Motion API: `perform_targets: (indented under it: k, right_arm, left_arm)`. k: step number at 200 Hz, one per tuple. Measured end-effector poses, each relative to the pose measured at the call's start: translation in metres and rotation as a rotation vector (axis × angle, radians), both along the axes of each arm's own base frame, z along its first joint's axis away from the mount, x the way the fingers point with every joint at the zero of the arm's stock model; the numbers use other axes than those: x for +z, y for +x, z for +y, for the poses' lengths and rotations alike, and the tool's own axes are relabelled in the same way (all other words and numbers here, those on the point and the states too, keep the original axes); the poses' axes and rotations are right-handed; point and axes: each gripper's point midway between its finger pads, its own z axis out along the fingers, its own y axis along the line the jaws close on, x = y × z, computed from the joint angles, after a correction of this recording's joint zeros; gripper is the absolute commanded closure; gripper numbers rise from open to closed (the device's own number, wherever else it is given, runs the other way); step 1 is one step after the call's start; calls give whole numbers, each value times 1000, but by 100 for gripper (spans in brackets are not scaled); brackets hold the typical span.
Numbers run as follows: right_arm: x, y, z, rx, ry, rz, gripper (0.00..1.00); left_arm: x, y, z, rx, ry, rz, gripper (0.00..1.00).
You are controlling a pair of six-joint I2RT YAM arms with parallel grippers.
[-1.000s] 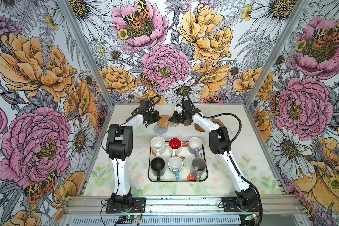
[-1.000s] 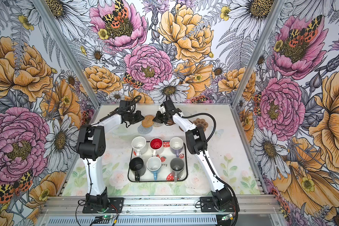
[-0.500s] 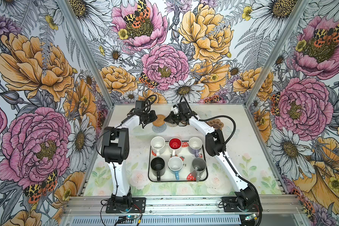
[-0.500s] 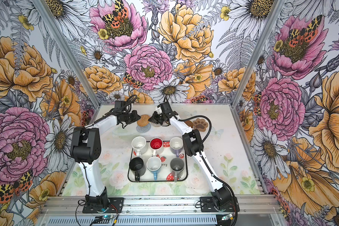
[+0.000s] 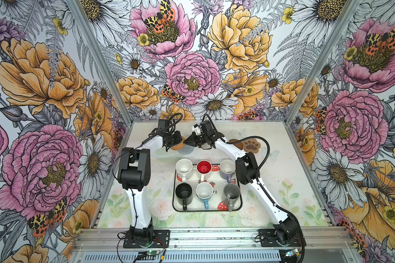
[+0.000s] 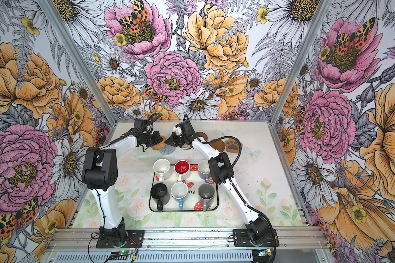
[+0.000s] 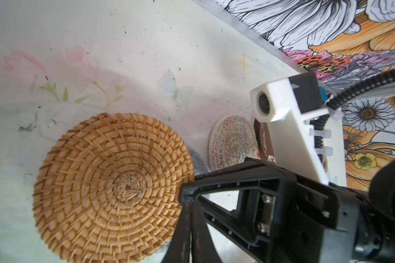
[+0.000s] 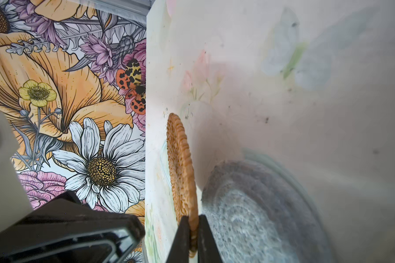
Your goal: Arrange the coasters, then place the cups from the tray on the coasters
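Quick update: right end effector (image 8: 193, 219) has slid left along far edge of desk since a second ago. Rattan coaster (image 7: 114, 189) came along, pinched by rim, up on edge, left of far-edge middle. Sits just beside blue-grey woven coaster (image 8: 249, 216), contact unclear. Left end effector (image 7: 190, 205) pressed together, empty, tips right by rattan rim. Touching? Can't tell. Guess: coaster sorting barely underway. All six mugs (image 5: 204, 190) sit in strawberry tray (image 5: 212, 210), mid-desk.
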Motion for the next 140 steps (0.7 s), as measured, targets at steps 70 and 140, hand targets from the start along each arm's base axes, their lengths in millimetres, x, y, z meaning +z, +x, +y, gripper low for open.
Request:
perform_targets:
  k: [70,140]
  right_arm:
    - [-12,-8,5,33,14,22,61]
    - [-11,-9,-4,48,-14,-1,60]
  left_arm:
    - [-14,-5,10,37,49,27,99]
    - [-24,-7,34,98,95,59,100]
